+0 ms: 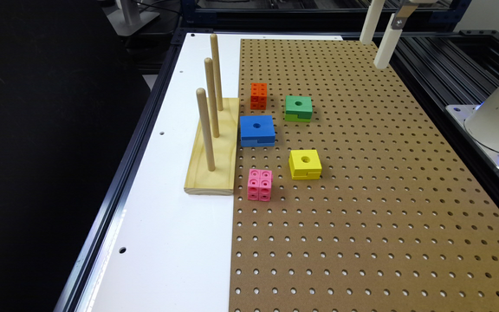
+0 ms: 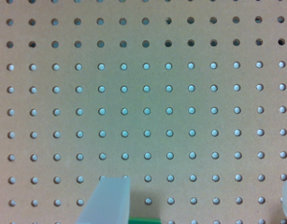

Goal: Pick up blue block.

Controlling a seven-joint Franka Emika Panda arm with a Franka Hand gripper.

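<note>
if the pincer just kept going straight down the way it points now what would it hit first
Most likely the bare pegboard: the wrist view looks down on its holes, with the open pincer over them. A green edge sits beside one finger, likely the green block; depth is unclear.

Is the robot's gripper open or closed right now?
Open. In the wrist view the gripper has its two pale fingers standing far apart, with bare pegboard showing between them and nothing held.
</note>
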